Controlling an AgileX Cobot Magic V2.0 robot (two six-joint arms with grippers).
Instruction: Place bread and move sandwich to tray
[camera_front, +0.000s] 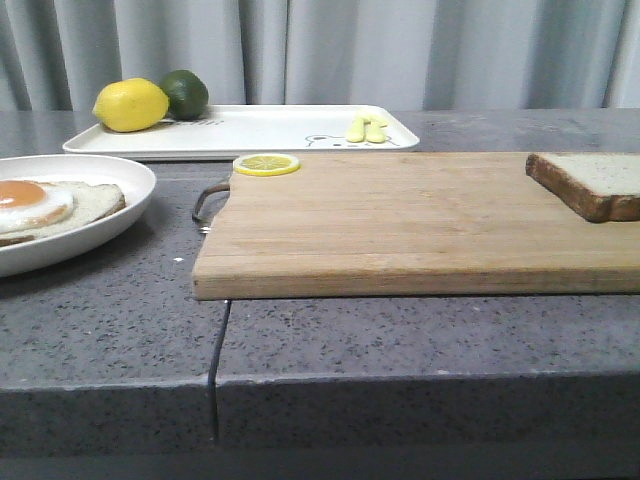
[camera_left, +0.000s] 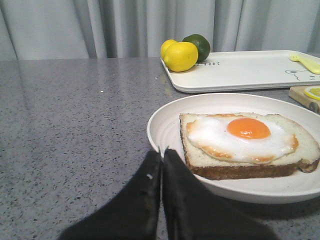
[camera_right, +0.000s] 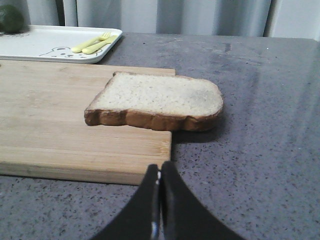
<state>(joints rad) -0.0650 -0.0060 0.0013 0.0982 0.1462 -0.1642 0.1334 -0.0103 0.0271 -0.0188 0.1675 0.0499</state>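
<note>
Where the cutting board (camera_front: 400, 225) ends at the front frame's right edge, you see the bread (camera_right: 157, 100), pale, speckled, brown-crusted, overhanging it. Only your right wrist view shows the right gripper (camera_right: 160, 172), pressed together and empty, just short of it. Your left gripper (camera_left: 162, 155), likewise closed, sits beside the sandwich (camera_left: 245, 142).

Matt wooden cutting board (camera_front: 400, 220), speckled stone counter (camera_front: 420, 340)

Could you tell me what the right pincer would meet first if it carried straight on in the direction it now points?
Most likely the near edge of the cutting board, then the bread overhanging its end. The right pincer looks shut; its height above the counter is unclear.
</note>
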